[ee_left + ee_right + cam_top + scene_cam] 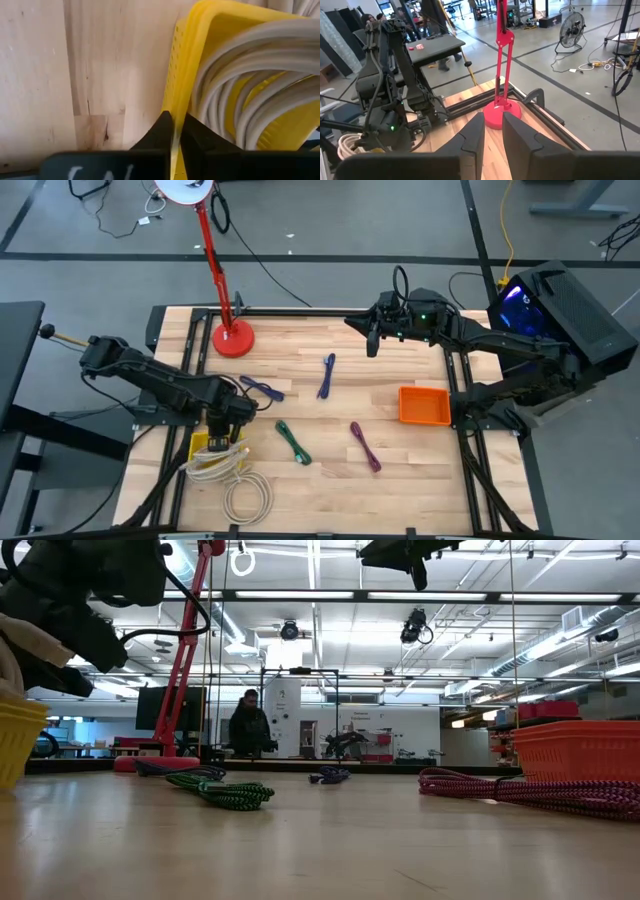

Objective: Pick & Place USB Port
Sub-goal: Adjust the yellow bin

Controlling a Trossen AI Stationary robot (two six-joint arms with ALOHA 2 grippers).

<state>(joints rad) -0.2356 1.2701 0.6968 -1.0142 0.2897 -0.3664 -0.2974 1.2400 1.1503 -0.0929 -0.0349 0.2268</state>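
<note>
Left wrist view shows the left gripper [174,131] pinched together on the thin perforated wall of the yellow basket [186,60], at the table's near left, stuffed with smooth white cables [260,75]. Braided cables, green [293,442], purple [365,446] and blue [327,375], lie apart on open pale wood [330,480]. Near the far edge, the right gripper [373,340] hovers, fingers slightly parted, gripping nothing.
</note>
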